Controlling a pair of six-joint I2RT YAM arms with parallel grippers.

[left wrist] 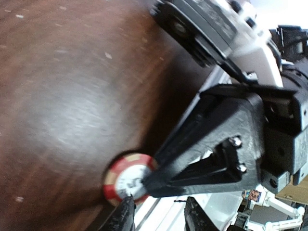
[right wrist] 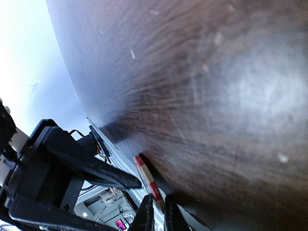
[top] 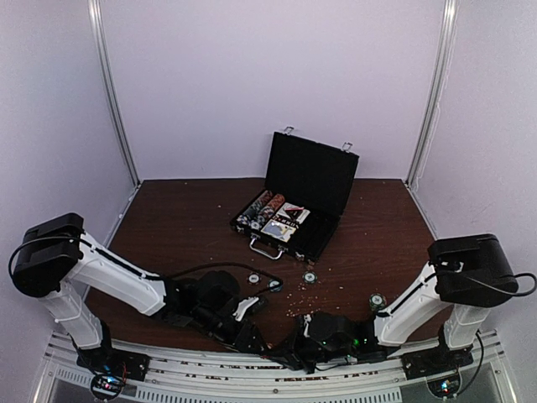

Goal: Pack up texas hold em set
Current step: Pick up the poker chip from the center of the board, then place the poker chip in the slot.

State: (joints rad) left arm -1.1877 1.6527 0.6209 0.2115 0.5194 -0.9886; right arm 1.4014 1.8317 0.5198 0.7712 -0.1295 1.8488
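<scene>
Red-and-cream chip (left wrist: 126, 178) is tilted up on edge at the near edge of the table (top: 185, 227), partly over the rim, down between the two arm bases. Right gripper (right wrist: 158, 214) is on it: fingers almost together, and in the right wrist view the chip runs edge-on into the narrow gap between the tips, so it is pinched by its two faces. In the left wrist view one right finger lies across the chip's face. Left gripper (left wrist: 161, 215) is low at the same spot, fingers spread with nothing between them, one fingertip just beside the chip's rim; contact can't be told. The two grippers point at each other from opposite sides. Further back, mid-table, the black case (top: 312, 172) stands open, lid upright toward the back wall, silver handle facing the arms. In the tray, rows of striped chips (top: 258, 210) sit on the left and the card decks (top: 290, 221) just right of them. Four loose chips lie on the wood between case and arms: one (top: 252, 277) left of centre, one (top: 310, 275) near centre, one (top: 377, 300) just right of centre, one further right, near the right forearm. Small specks around them are too small to identify.
</scene>
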